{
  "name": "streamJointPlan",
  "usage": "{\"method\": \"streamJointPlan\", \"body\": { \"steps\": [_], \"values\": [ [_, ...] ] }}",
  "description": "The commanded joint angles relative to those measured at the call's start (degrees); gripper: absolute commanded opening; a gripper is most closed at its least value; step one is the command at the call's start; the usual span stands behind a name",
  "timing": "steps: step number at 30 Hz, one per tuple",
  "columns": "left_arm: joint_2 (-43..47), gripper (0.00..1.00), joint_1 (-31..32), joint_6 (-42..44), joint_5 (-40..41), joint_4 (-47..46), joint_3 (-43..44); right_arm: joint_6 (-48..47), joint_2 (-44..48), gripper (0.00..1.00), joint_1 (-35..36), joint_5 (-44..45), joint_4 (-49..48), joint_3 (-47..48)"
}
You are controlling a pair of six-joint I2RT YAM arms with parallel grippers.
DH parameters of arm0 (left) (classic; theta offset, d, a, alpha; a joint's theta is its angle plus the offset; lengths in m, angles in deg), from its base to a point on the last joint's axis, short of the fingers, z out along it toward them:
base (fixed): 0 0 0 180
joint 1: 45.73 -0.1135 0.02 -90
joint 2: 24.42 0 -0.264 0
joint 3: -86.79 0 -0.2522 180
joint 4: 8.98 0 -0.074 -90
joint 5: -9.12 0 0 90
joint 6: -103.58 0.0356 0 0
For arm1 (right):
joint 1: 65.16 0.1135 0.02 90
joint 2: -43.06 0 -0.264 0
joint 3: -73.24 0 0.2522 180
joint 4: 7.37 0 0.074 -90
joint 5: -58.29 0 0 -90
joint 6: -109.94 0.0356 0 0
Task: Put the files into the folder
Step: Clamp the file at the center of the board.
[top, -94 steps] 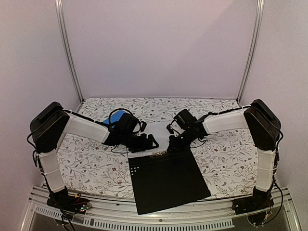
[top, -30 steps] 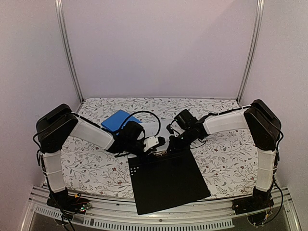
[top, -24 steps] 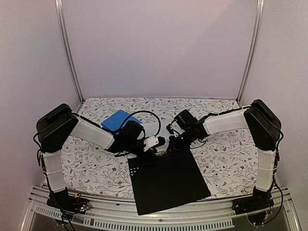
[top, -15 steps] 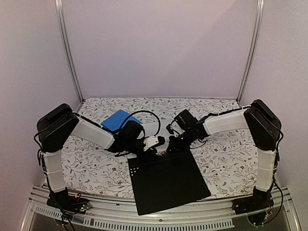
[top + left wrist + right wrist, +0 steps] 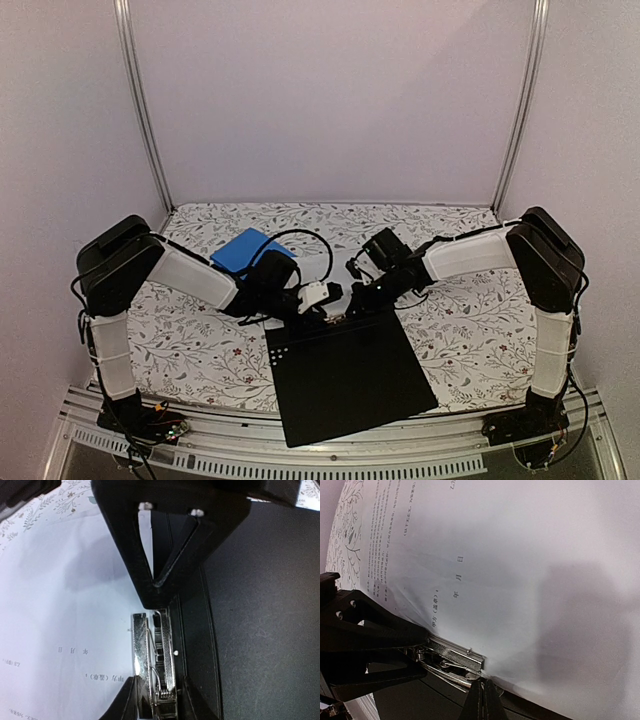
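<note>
Files (image 5: pixel 530 555) edge beside clip (image 5: pixel 152 665), left pincer (image 5: pixel 157 702) gripping

Two black grippers meet at a shiny metal clip.

The left gripper (image 5: pixel 159 702) pokes up from the bottom edge, with one black finger pressed against each side of the shiny metal clip (image 5: pixel 152 660). The clip lies just where the white paper sheet (image 5: pixel 60 630) on the left meets the black inside of the open folder (image 5: pixel 260 630) on the right. The paper has a few small black printed words near the bottom. The right gripper (image 5: pixel 159 587) reaches down from the top, its fingers closed into a point just above the clip. A bit of flowery tablecloth (image 5: pixel 70 500) shows in the top left corner.
</note>
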Motion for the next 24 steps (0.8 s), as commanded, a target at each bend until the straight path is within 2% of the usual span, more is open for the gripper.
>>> {"method": "streamJointPlan", "body": {
  "steps": [1,17,24],
  "values": [
    [-3.29,0.25,-0.24,-1.03,1.78,4.88,-1.12,0.02,-4.30,0.00,0.55,2.53,7.92,-3.56],
    [-4.04,0.23,-0.27,-6.10,9.10,5.52,0.37,-2.22,0.00,0.00,0.55,-0.16,10.92,-5.22],
    [-3.72,0.23,-0.23,-5.97,9.25,5.99,0.35,-2.55,2.01,0.00,0.62,0.06,12.10,-4.65]
  ]
}}
